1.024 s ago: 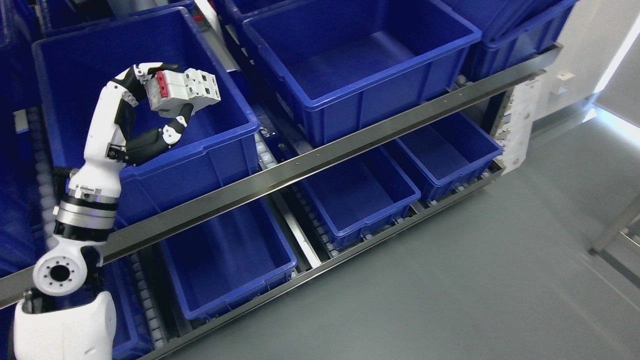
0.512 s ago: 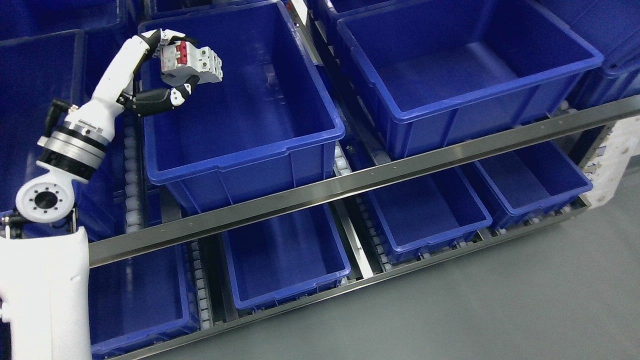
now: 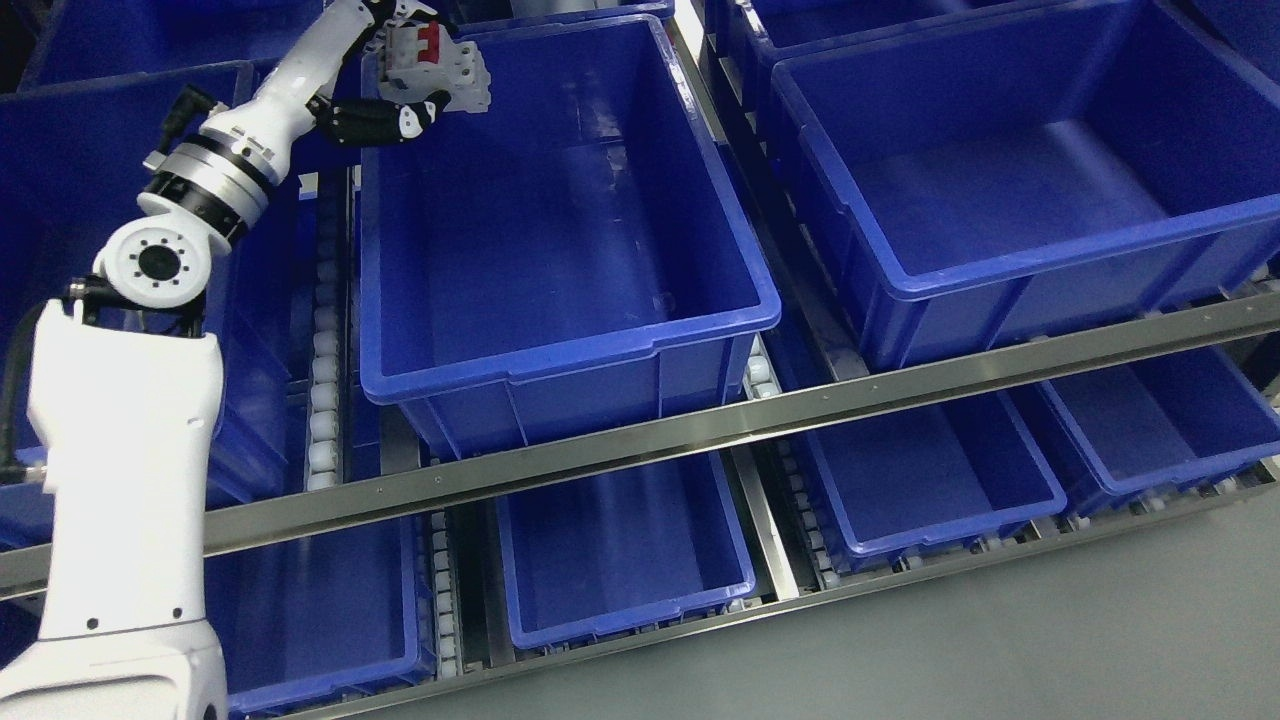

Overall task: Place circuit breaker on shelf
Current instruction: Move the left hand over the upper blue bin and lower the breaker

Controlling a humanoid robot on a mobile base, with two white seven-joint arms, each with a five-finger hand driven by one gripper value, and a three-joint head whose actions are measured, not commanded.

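Note:
My left hand (image 3: 415, 70) is shut on a white circuit breaker (image 3: 440, 65) with a red switch. It holds the breaker in the air over the far left corner of a large blue bin (image 3: 570, 345) on the upper shelf level. The white left arm (image 3: 130, 400) rises from the lower left of the head view. The bin under the breaker has nothing in it. The right arm is out of view.
A second large blue bin (image 3: 1020, 265) stands to the right on the same level, another (image 3: 60, 130) to the left. A steel rail (image 3: 700, 440) runs across the front. Smaller blue bins (image 3: 620, 600) sit on the lower level. Grey floor (image 3: 1000, 650) lies at lower right.
The camera has turned, so the shelf has shifted right and down in the picture. My left hand has carried the breaker up and further back over the bin's far left corner.

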